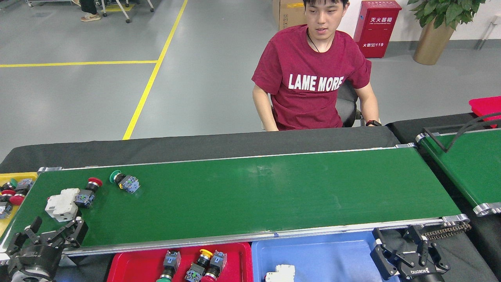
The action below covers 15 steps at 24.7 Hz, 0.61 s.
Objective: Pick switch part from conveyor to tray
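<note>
The conveyor (254,196) runs left to right across the head view, with its chain drive at the right end. Three switch parts lie near its left end: a white block (62,204), a red-capped switch (87,194) touching it, and a green-capped switch (124,181) further back. My left gripper (53,233) stands open at the belt's front-left corner, just in front of the white block and apart from it. My right gripper (399,246) is open and holds nothing, low at the right beside the blue tray (321,250). A red tray (137,262) sits left of the blue one.
The red tray holds several capped switches (203,266); the blue tray holds a white block (280,273). A yellow tray (6,225) with switches sits off the belt's left end. A person (313,78) sits behind the conveyor. A second green belt (469,168) with a black guide bar lies at the right.
</note>
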Available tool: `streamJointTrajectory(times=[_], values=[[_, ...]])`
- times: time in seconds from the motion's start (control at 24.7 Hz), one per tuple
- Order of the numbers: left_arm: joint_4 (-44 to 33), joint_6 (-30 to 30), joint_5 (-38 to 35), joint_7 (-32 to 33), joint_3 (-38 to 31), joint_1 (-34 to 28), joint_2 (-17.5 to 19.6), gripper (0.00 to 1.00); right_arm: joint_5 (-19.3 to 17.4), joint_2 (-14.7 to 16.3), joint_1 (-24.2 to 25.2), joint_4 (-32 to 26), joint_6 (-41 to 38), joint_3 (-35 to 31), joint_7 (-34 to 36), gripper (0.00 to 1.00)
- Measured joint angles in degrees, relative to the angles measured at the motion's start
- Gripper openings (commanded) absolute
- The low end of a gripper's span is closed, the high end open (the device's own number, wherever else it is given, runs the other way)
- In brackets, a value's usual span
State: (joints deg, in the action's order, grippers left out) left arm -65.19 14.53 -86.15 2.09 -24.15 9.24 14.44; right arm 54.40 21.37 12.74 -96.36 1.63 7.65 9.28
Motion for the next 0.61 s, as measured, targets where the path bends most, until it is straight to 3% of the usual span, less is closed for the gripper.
streamJointTrajectory(times=[0.04,0.24,0.44,0.61], values=[[1.93,-0.90,-0.61,0.11,0.47,1.30,0.04,0.96,0.00,0.00,0.00,0.00,-0.02,0.00,0.00,0.98],[15.90,-8.57,-2.96,-2.53,6.25,10.16,3.60,0.64,0.00,0.00,0.01,-0.01,-0.05,0.00,0.00,0.98],[26.14,-13.17,-2.56,-11.59,10.37,14.55,6.19,0.12,0.00,0.00,0.01,-0.02,-0.06,0.00,0.00,0.98],[26.47,-12.22,-0.36,-13.25,10.56,14.22,6.19,0.06,0.00,0.00,0.02,-0.02,-0.06,0.00,0.00,0.98]])
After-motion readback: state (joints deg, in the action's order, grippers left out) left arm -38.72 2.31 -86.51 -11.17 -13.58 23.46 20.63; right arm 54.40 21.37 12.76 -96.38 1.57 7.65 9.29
